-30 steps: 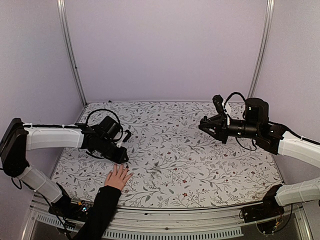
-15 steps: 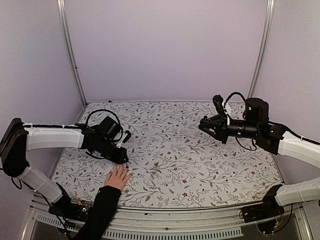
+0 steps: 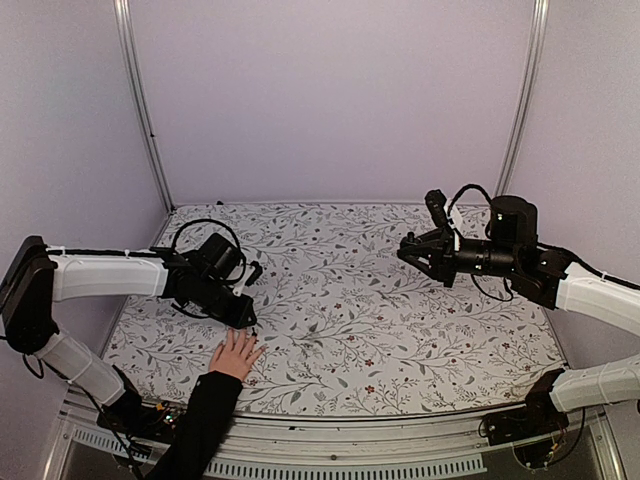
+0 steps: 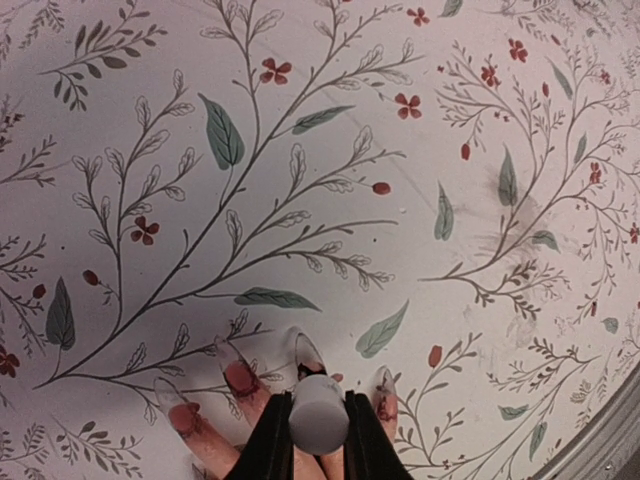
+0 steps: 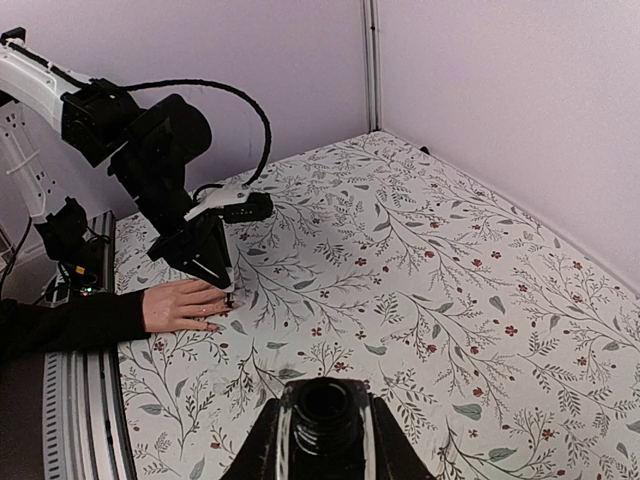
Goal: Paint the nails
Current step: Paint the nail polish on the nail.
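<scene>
At the left of the overhead view, the white-sleeved left arm reaches in from the frame edge. The left gripper (image 3: 243, 318) points down at the table just above a light-skinned human hand (image 3: 236, 354). That hand comes up from the bottom edge in a black sleeve (image 3: 200, 415) and lies palm down, fingers spread, on the white tabletop printed with leafy sprigs and small red flowers (image 3: 380, 330).

In the left wrist view, the two black fingers (image 4: 270, 448) at the bottom centre are clamped on a white round cap (image 4: 318, 414). Whatever hangs below the cap is hidden by it. The nails (image 4: 241, 376) lie directly beneath, at the bottom edge left of centre. Four fingertips fan out around the cap, and their nails show reddish polish under glossy tips. One is partly covered by the cap.

At the right of the overhead view, the right gripper (image 3: 408, 250) hangs above the table, well apart from the hand and aimed toward it. In the right wrist view its fingers are closed on a small dark bottle (image 5: 322, 412) with an open neck, at the bottom centre. The human hand appears at the middle left of that view.
</scene>
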Available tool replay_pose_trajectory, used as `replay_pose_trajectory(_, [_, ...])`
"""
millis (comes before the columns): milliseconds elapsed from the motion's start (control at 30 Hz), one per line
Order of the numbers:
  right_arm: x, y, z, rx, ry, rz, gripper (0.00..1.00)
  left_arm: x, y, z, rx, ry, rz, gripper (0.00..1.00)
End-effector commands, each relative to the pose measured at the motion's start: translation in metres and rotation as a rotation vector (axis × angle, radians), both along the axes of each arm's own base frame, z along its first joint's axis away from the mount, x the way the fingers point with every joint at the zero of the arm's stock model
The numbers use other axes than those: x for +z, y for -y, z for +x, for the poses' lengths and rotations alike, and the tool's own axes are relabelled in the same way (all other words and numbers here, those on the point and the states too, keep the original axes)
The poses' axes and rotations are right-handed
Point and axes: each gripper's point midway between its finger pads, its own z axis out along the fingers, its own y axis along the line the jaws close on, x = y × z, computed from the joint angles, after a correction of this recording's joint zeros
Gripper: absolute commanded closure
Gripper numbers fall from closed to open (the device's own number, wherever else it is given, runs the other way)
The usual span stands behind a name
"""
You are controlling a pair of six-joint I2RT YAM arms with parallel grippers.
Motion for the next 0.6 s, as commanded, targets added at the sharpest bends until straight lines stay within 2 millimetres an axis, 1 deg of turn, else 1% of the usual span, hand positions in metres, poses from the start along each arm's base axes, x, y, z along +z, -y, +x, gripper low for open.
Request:
replay_pose_trajectory(0, [0.0139,0.0016,0.0025,-0.013,0.040,0.021,1.00,-0.0070,-0.0044,-0.0019,-0.003,-0.013,0.026,1.00])
replay_pose_trajectory(567, [0.0137,0.0021,0.0026,-0.014,0.039,0.022,1.00,-0.0071,-0.0064,0.0000,0.006,-0.007,0.037,1.00])
